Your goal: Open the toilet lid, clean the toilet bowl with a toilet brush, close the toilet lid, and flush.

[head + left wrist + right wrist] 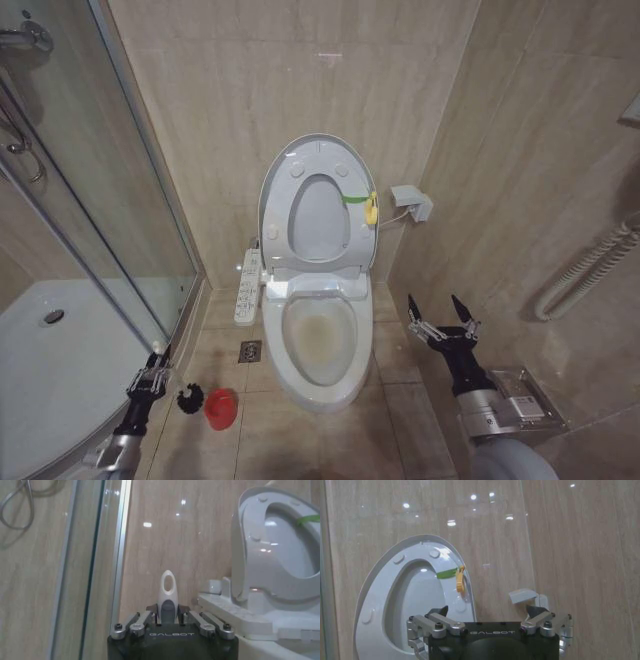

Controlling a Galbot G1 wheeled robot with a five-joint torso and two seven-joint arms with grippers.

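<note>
The toilet lid (318, 215) stands raised against the back wall, its oval recessed underside facing me; it also appears in the wrist views (252, 551) (380, 603). Below it the toilet bowl (353, 345) lies exposed, with brownish stains inside. At the lower left my left gripper (153, 377) (167, 612) is shut on the toilet brush, whose white looped handle end (167, 587) sticks up between the fingers. The black bristle head (188, 398) hangs low beside the red holder (221, 408). My right gripper (440, 318) (490, 612) is open and holds nothing, to the right of the bowl.
A glass shower enclosure (90, 230) closes off the left side. A white control panel (249, 285) sits left of the bowl, with a floor drain (249, 351) below it. A yellow tag (371, 209) hangs on the lid. A wall box (412, 203) and a hose (590, 265) are on the right.
</note>
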